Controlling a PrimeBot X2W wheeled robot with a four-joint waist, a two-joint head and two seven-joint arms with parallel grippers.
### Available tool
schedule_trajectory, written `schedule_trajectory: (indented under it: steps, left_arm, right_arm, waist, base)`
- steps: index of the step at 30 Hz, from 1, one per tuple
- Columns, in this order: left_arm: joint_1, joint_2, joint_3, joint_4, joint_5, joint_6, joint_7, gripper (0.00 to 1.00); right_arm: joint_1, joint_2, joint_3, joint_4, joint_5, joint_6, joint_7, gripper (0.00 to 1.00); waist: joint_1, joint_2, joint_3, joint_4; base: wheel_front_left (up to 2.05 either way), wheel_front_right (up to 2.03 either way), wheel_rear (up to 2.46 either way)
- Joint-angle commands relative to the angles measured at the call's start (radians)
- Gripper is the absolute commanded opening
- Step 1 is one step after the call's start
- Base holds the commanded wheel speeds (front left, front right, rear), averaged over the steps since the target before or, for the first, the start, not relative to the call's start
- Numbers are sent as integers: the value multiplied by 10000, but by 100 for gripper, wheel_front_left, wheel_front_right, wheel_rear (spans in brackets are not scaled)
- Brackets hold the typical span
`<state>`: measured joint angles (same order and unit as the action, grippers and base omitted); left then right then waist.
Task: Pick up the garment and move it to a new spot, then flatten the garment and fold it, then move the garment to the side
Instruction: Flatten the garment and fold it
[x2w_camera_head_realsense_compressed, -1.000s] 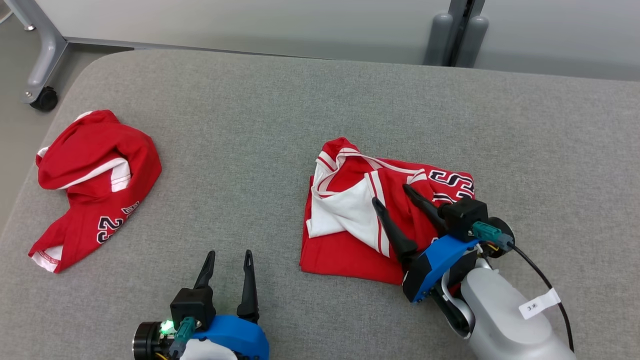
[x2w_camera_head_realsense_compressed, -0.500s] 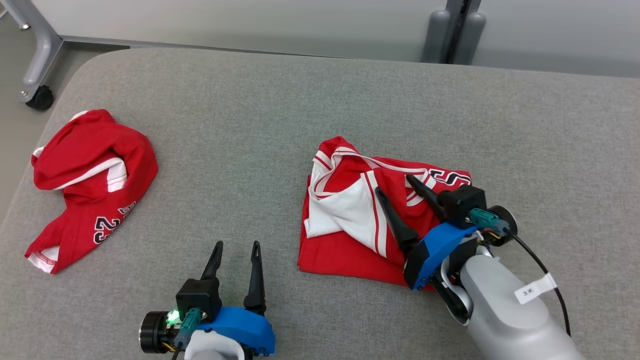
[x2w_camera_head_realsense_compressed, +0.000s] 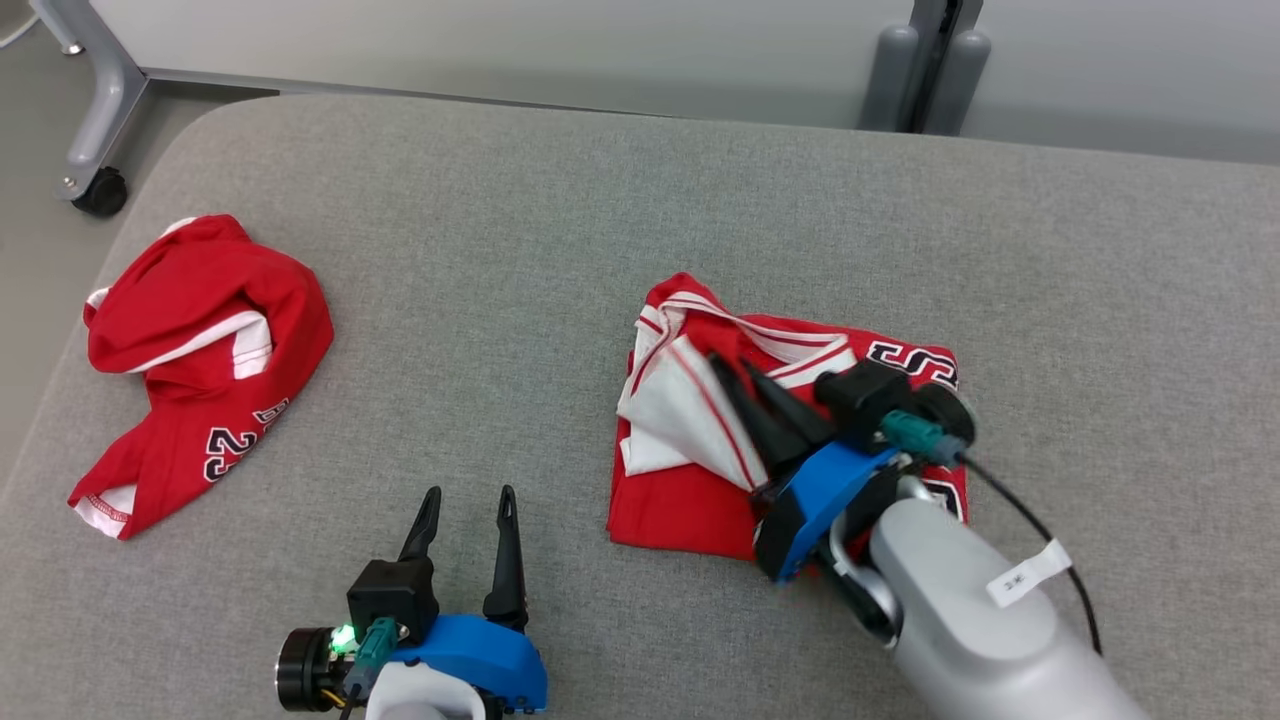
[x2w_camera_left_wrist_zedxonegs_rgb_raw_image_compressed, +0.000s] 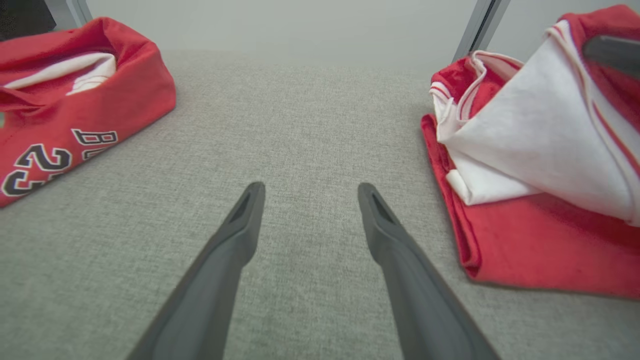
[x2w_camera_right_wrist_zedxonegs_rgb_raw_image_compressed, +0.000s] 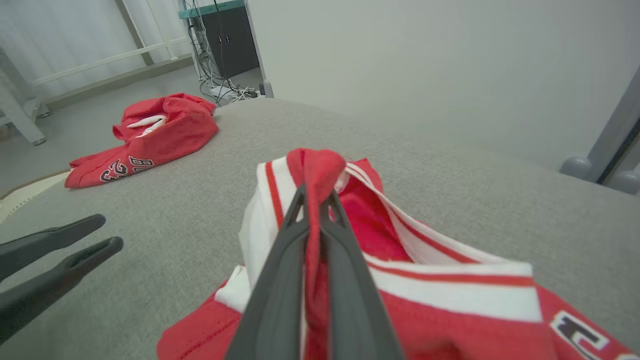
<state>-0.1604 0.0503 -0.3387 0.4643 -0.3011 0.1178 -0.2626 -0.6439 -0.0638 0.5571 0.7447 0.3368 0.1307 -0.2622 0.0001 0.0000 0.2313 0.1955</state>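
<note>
Having closed, right pincer (x2w_camera_head_realsense_compressed: 731, 363) seemingly grips the garment (x2w_camera_head_realsense_compressed: 680, 500).

You're looking at a lab-type test room: grey padded table (x2w_camera_head_realsense_compressed: 560, 190), bare wall panels (x2w_camera_head_realsense_compressed: 500, 40), wheeled metal frame (x2w_camera_head_realsense_compressed: 103, 110) off its far-left corner, dark cabinet (x2w_camera_right_wrist_zedxonegs_rgb_raw_image_compressed: 232, 40) with loose cables (x2w_camera_right_wrist_zedxonegs_rgb_raw_image_compressed: 230, 92).

Folded garment (x2w_camera_head_realsense_compressed: 690, 500) partly hidden under the right arm (x2w_camera_head_realsense_compressed: 960, 620) (lettering (x2w_camera_head_realsense_compressed: 915, 362) cut short), arm tag (x2w_camera_head_realsense_compressed: 1025, 582) too small to read

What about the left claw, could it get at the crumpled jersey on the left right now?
Probably yes: the left claw is open and empty, and only bare grey surface lies between it and the crumpled jersey to its left.
</note>
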Motion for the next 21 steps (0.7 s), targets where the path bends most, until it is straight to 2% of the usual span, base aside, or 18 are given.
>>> schedule_trajectory:
  steps: [1,9,10,11,12,17,19,21]
  left_arm:
    - [23,0,36,15,-29,-17,-31,100]
    - [173,0,124,79,48,-164,-31,100]
    - [191,0,126,81,40,-175,-31,100]
    - [204,0,130,78,22,-187,-31,100]
    - [215,0,124,84,12,-194,-31,100]
    - [268,0,232,135,-26,-168,-31,100]
    - [303,0,304,157,40,-153,-31,100]
    - [294,-1,416,128,122,-138,-31,100]
  right_arm:
    - [292,55,310,-216,89,0,-30,0]
    - [671,-32,2785,-286,685,0,-30,0]
    - [685,-10,3063,-246,861,0,-33,16]
    - [689,-5,3359,-174,1079,0,-11,73]
    - [703,20,3767,-145,1302,0,106,100]
    - [302,-114,4901,-537,2584,-1,25,100]
    - [171,-312,4903,-706,2900,-1,-24,100]
    - [53,-471,4341,-1059,2856,-1,-34,100]
  waist:
    - [-1,0,-84,-28]
    - [-1,0,-432,-104]
    - [-1,0,-450,-108]
    - [-1,0,-464,-112]
    - [-1,0,-475,-107]
    - [-1,0,-518,-182]
    - [-1,0,-556,-278]
    - [-1,0,-598,-402]
  base:
    - [0,0,0]
    - [0,0,0]
    - [0,0,0]
    - [0,0,0]
    - [0,0,0]
    - [0,0,0]
    - [0,0,0]
    - [0,0,0]
